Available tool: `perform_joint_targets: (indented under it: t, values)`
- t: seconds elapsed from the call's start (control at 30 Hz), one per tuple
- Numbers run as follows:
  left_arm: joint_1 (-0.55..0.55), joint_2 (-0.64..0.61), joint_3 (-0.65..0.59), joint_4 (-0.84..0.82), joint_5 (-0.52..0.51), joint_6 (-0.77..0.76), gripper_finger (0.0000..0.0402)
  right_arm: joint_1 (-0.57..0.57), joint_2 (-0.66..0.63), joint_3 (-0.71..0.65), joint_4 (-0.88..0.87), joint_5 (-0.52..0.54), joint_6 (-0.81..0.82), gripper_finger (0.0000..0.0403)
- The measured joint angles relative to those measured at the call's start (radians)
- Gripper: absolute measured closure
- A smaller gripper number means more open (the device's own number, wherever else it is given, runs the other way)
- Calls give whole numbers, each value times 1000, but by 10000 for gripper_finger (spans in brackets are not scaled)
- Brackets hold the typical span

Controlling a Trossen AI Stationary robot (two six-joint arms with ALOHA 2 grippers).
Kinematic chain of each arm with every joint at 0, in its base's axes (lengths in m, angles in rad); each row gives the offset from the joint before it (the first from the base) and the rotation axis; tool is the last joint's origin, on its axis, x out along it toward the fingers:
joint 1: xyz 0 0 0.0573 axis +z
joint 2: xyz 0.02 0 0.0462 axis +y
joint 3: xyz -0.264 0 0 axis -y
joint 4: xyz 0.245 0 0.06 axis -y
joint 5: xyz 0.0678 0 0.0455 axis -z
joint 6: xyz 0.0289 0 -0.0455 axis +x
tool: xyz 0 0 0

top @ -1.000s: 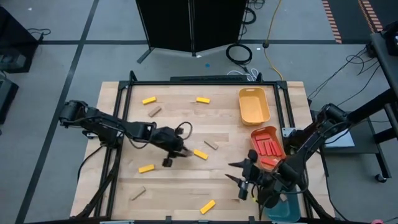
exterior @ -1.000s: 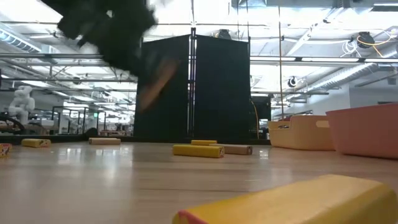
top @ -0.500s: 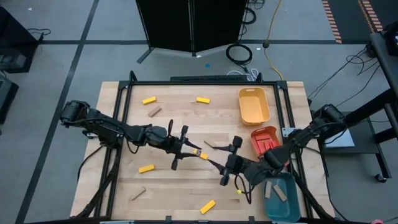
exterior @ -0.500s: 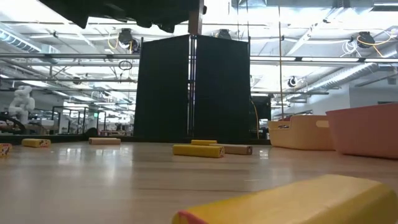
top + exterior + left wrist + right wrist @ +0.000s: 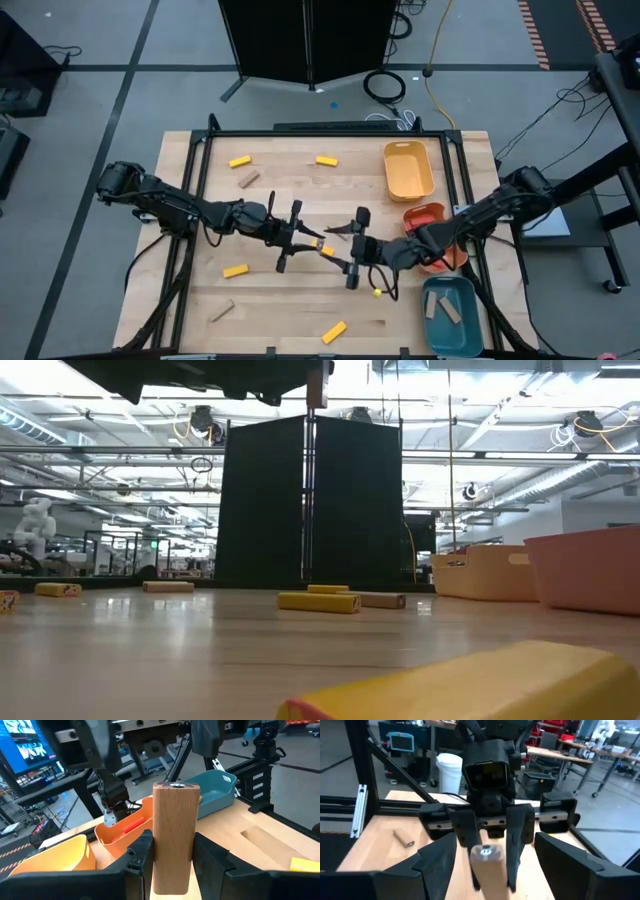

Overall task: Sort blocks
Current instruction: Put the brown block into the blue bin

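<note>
Tan wood, smooth and square-edged: one block [image 5: 173,835] stands pinched upright between the left gripper [image 5: 297,238] fingers above mid-table, facing the right gripper [image 5: 354,245], whose jaws stand spread just beside it. Outward across the butcher-block table [image 5: 280,300] lie five yellow blocks [image 5: 239,161] and three more tan ones; several red blocks [image 5: 432,232] fill the orange tray [image 5: 425,212], two tan pieces sit in the teal tray [image 5: 470,290], and the yellow tray [image 5: 408,170] lines the right edge. Bare boards lie open between the scattered bars, inside a dark metal frame [image 5: 330,128].
</note>
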Motion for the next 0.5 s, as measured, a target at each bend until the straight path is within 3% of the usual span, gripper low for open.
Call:
perform_joint_targets:
  t: [0.5]
  values:
    - [5,-1,36,30,-44,0,298,-43,43,0,78,-11,-105,150]
